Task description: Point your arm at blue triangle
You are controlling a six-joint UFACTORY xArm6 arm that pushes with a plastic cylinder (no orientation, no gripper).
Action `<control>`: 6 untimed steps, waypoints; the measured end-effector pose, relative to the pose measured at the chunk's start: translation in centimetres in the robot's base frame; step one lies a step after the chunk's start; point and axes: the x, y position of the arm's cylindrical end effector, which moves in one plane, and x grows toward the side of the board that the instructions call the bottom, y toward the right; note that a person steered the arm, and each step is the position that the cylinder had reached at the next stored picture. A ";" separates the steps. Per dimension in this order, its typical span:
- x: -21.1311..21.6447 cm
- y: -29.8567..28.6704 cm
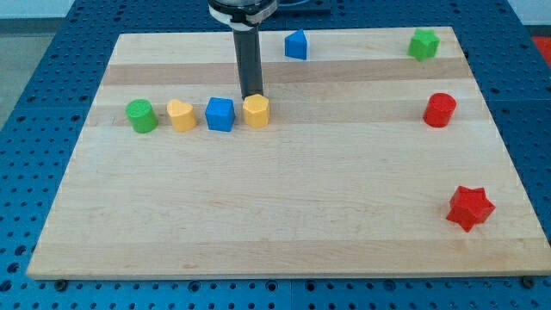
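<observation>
The blue triangle (296, 44) lies near the view's top edge of the wooden board (284, 215), right of centre. My rod comes down from the view's top and my tip (252, 95) rests just above the yellow hexagon (256, 111), touching or nearly touching it. The tip is below and left of the blue triangle, about a block's width and more apart.
A row at the left holds a green cylinder (140, 115), a yellow heart-like block (181, 114), a blue cube (220, 114) and the yellow hexagon. A green star (423, 44), a red cylinder (440, 110) and a red star (470, 207) lie at the right.
</observation>
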 end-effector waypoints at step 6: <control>-8.1 -0.5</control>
